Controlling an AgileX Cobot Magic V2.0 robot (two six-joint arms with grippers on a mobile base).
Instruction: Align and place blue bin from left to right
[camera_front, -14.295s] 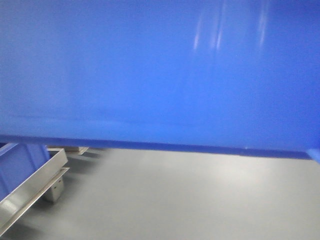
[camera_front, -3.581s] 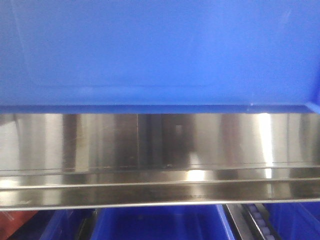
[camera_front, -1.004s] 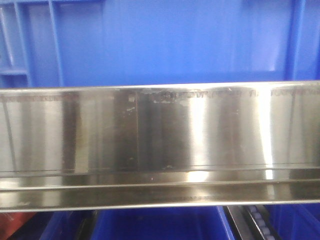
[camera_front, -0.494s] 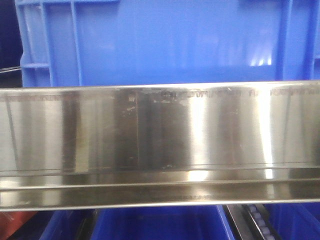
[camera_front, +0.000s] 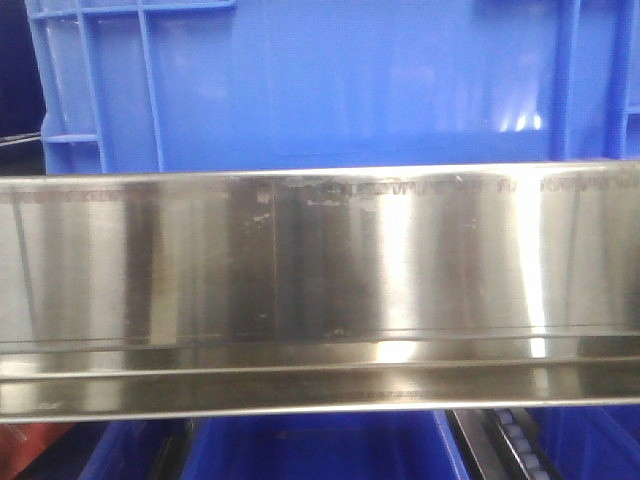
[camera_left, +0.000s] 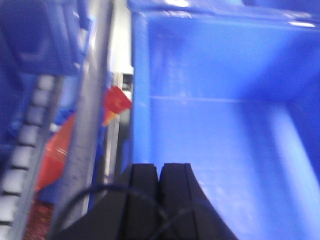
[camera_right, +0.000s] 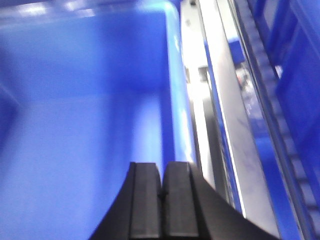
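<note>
Resting behind the steel rail (camera_front: 320, 260), the blue bin (camera_front: 350, 85) looks placed; both tools, left tool (camera_left: 160, 172) and right tool (camera_right: 162, 172), clenched empty, should withdraw.

A broad steel rail (camera_front: 320, 290) spans the whole front view and blocks any straight approach at its height; the blue bin (camera_front: 340, 90) rises directly behind it, filling the space above the rail from edge to edge. Below the rail, smaller blue bins (camera_front: 310, 450) and a roller track (camera_front: 510, 440) crowd the lower level. The bin's interior is open room: the left gripper (camera_left: 159, 187), jaws together, sits over its left wall, with a steel bar (camera_left: 87, 130) and rollers (camera_left: 27, 145) close outside. The right gripper (camera_right: 161, 192), jaws together, sits at the right wall, hemmed by steel rails (camera_right: 220, 110).
</note>
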